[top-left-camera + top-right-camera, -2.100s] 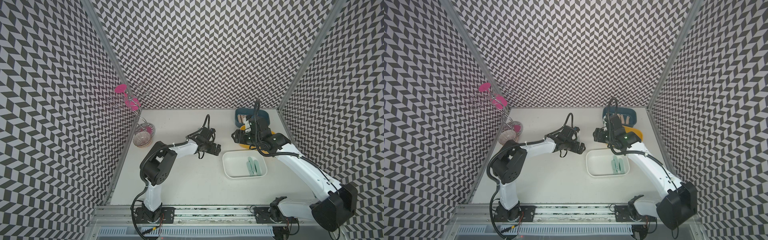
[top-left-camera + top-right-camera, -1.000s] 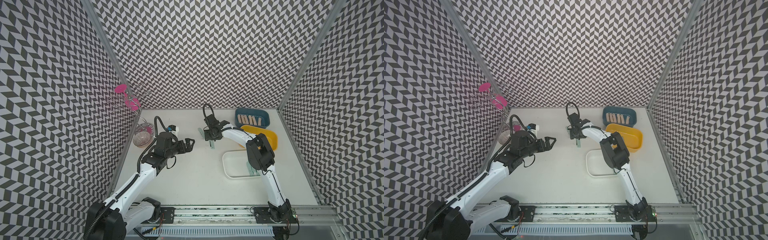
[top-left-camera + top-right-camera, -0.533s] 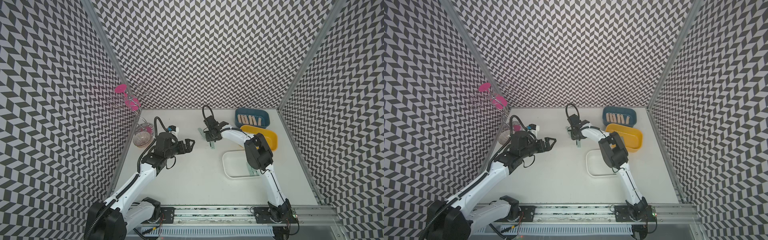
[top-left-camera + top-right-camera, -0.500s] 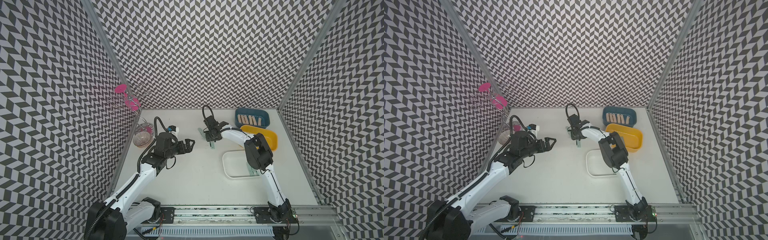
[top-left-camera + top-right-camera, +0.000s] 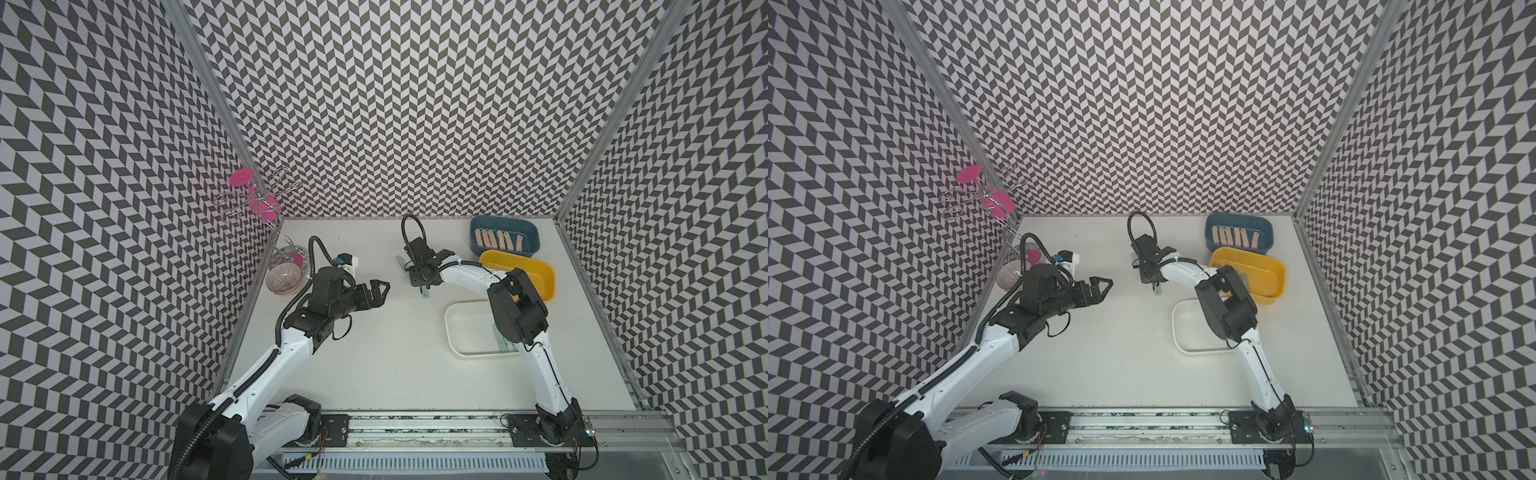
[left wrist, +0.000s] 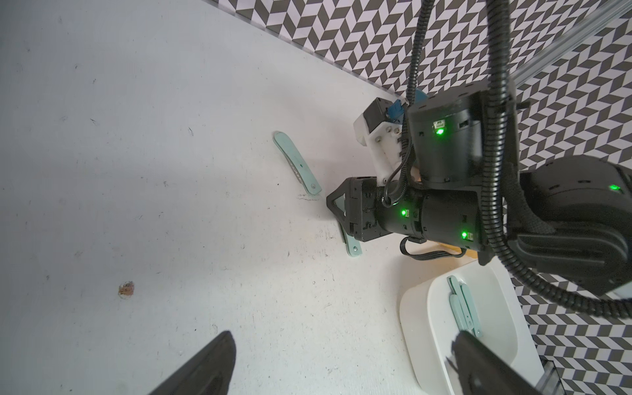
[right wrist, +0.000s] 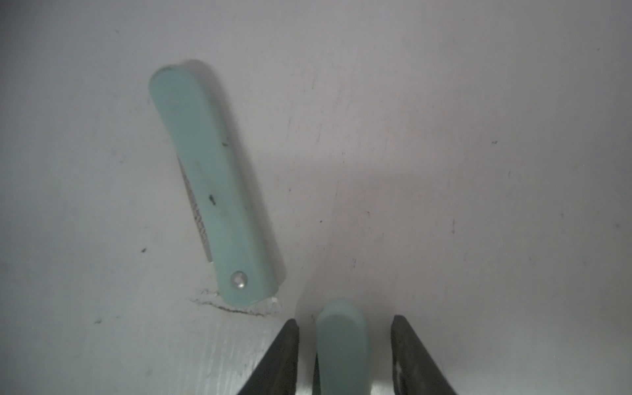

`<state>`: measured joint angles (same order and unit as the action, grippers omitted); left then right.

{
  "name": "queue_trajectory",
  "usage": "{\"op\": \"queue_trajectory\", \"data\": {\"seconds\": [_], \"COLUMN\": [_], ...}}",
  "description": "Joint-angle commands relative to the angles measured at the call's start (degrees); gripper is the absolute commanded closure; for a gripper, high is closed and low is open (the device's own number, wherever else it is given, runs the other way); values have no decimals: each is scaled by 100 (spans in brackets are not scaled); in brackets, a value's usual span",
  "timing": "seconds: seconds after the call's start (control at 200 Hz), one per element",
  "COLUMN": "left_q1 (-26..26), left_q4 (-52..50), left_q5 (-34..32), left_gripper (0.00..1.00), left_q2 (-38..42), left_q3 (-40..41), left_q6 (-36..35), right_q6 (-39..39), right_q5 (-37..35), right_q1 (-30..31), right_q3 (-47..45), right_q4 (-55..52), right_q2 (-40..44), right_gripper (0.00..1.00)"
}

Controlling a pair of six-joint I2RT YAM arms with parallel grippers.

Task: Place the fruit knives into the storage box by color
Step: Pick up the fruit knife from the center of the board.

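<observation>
the right tool [image 7: 343, 321] points down at the worktop [image 5: 374, 365] with its fingers [image 7: 287, 345] apart, one on each side of a pale mint fruit knife [image 7: 342, 342]. a narrow gap shows on both sides, so nothing is pinched. in the left wrist view this knife's far end [image 6: 352, 244] sticks out from under the tool. a second mint knife [image 7: 213, 184] lies flat just beside the tool, ahead of its fingertips and off to one side, apart from the first.

well behind the right tool, near its elbow, sits the white storage box [image 6: 420, 307] with several mint knives [image 6: 463, 307] inside. the yellow box [image 5: 544, 274] and the blue box [image 5: 534, 241], holding peach-pink knives [image 5: 498, 240], lie beside that arm.

the left tool [image 5: 380, 294] hovers with its fingers spread wide, holding nothing, facing the right tool from well apart.
</observation>
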<state>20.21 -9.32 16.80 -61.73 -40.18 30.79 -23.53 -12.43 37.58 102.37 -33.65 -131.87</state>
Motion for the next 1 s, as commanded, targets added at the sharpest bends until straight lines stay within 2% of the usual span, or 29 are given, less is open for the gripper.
{"op": "queue_trajectory", "data": {"seconds": [0.0,0.381,0.641,0.997], "left_q1": [-30,-26,-26,-28], "left_q4": [185,230,276,312], "left_q5": [86,96,104,121], "left_gripper": [0,0,0,0], "left_q2": [87,38,-14,-83], "left_q3": [72,126,160,161], "left_q6": [54,59,58,68], "right_q6": [-46,-90,-91,-87], "right_q5": [16,-74,-99,-42], "right_q1": [56,56,56,51], "right_q3": [-236,-132,-62,64], "right_q4": [-247,-190,-145,-63], "right_q2": [-88,-358,-448,-44], "right_gripper": [61,72,84,86]}}
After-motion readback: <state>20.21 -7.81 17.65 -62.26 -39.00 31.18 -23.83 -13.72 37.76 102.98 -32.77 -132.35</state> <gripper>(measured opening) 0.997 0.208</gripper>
